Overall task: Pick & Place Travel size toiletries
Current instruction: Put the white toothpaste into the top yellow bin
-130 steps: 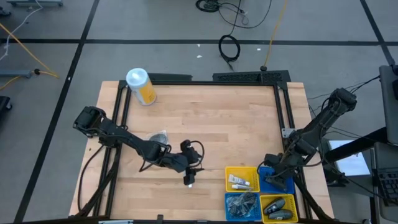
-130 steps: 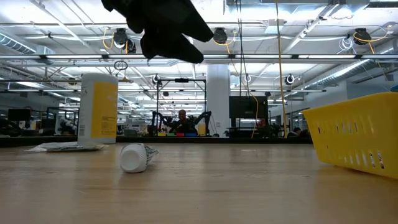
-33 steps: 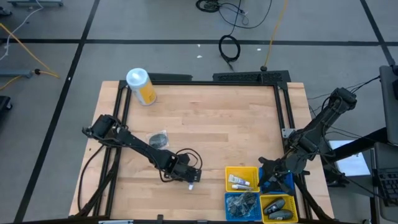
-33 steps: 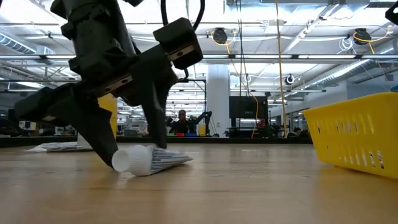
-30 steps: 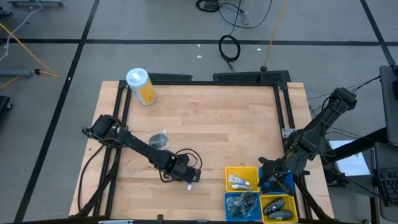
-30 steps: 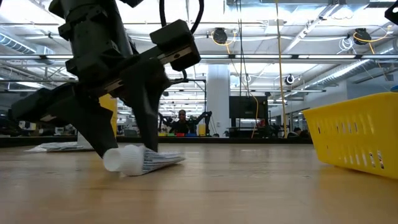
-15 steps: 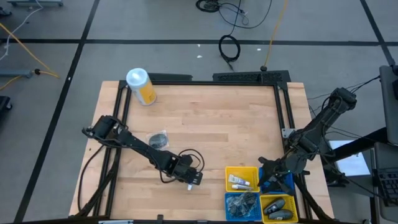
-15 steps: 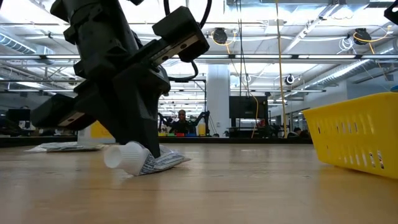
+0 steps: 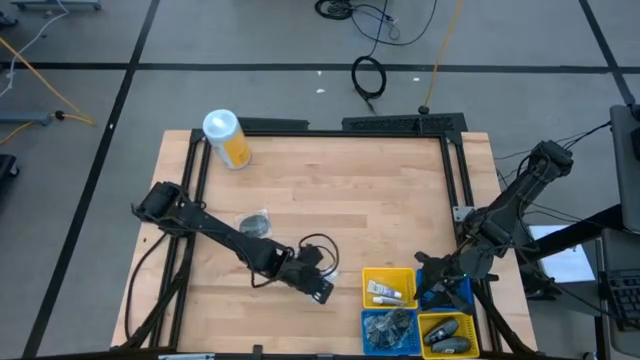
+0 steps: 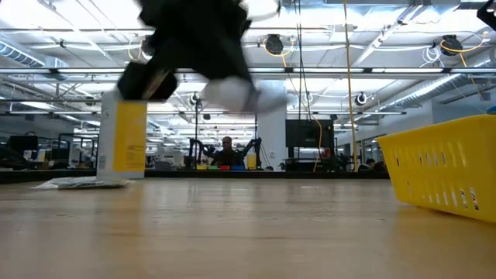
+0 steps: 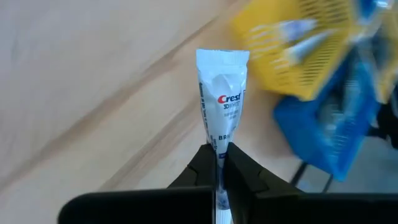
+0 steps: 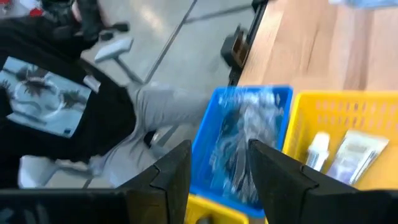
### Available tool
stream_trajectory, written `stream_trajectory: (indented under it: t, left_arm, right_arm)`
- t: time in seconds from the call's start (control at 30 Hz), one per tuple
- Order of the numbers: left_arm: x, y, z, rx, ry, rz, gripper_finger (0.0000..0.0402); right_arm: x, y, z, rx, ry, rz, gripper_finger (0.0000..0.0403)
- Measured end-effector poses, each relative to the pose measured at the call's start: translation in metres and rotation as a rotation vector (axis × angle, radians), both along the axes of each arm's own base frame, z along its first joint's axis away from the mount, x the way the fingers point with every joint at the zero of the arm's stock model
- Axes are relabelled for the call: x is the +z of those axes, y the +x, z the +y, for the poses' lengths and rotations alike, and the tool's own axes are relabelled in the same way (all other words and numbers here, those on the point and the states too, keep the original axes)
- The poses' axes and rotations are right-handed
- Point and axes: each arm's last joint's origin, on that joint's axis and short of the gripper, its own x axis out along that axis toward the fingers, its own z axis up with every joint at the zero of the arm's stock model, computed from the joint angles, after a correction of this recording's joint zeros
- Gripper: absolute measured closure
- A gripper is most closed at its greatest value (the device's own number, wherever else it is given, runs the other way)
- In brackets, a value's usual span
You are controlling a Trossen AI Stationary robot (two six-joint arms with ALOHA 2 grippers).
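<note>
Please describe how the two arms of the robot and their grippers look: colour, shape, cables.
Both arms are black and slim, built of jointed links. The left arm carries a thin black cable that loops near its wrist; the left gripper has two dark, tapered fingers. The right arm is also black, with cables beside its base; the right gripper has two broad, dark, flat fingers. No markings can be seen.

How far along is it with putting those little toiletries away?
Well along, it seems. Done: the yellow and blue bins near the table's right front corner already hold toiletries. In hand: the left gripper is shut on a white Crest tube, lifted clear of the table. Left: that tube must reach a bin, and a dark item lies loose on the wood. The right gripper waits over the bins.
</note>
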Motion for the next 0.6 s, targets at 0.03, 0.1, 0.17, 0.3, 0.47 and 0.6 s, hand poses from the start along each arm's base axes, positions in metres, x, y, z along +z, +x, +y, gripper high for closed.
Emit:
stream_trajectory:
  t: [0.03, 0.1, 0.17, 0.3, 0.47, 0.6]
  left_arm:
    - [0.008, 0.004, -0.001, -0.030, 0.039, -0.033, 0.0397]
    - [0.027, 0.013, -0.003, -0.064, 0.102, -0.127, 0.0398]
    - [0.045, 0.019, -0.004, -0.095, 0.180, -0.199, 0.0394]
    - [0.081, 0.030, -0.005, -0.158, 0.371, -0.337, 0.0390]
    - [0.114, 0.037, -0.006, -0.220, 0.561, -0.488, 0.0397]
    - [0.128, 0.042, -0.008, -0.266, 0.676, -0.602, 0.0388]
  right_arm:
    - [0.001, 0.001, 0.000, -0.012, -0.004, -0.018, 0.0252]
    - [0.003, 0.002, 0.000, -0.041, -0.015, -0.057, 0.0252]
    - [0.004, 0.004, -0.001, -0.078, -0.027, -0.093, 0.0252]
    - [0.009, 0.007, -0.002, -0.143, -0.068, -0.192, 0.0252]
    - [0.017, 0.010, -0.002, -0.181, -0.084, -0.309, 0.0252]
    - [0.023, 0.012, -0.003, -0.250, -0.121, -0.406, 0.0252]
